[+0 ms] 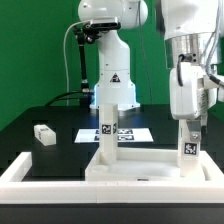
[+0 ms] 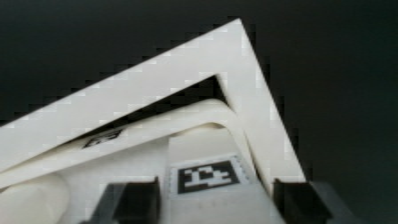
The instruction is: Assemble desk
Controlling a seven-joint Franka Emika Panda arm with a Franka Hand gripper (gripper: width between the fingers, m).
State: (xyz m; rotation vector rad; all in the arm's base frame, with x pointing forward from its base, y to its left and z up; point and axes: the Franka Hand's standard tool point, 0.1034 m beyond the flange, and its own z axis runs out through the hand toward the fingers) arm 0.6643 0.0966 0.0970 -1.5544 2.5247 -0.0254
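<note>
Exterior view: a white Franka arm's two-finger gripper [image 1: 188, 128] reaches down over a wide flat white plastic tabletop panel [image 1: 140, 165], which lies level on the black table [image 1: 30, 115] inside a low white U-shaped border wall [image 1: 20, 175]. The panel's long axis runs across the frame from the exterior view's left to its right. Two short square-section white leg blocks stand upright on it, long axes vertical: one at the panel's far corner toward the exterior view's left [image 1: 108, 135], the other at the corner toward the exterior view's right [image 1: 189, 140], each showing a black-and-white square tag. The fingers straddle the upper part of the right-hand leg; in the wrist view the dark fingertips [image 2: 125, 203] flank a tagged white block [image 2: 206, 176], and they look clenched on that leg, though actual contact cannot be confirmed at this resolution. A third loose leg block [image 1: 44, 133] lies on its side on the table, well apart from the panel, near the exterior view's left. Behind the panel lies the marker board [image 1: 125, 131], flat on the table.

By their look the parts are rigid, light plastic with smooth, possibly slippery faces. A leg is best taken across two opposite flat sides near its upper half, held squarely so it cannot twist; the broad panel seems better pushed than lifted.
</note>
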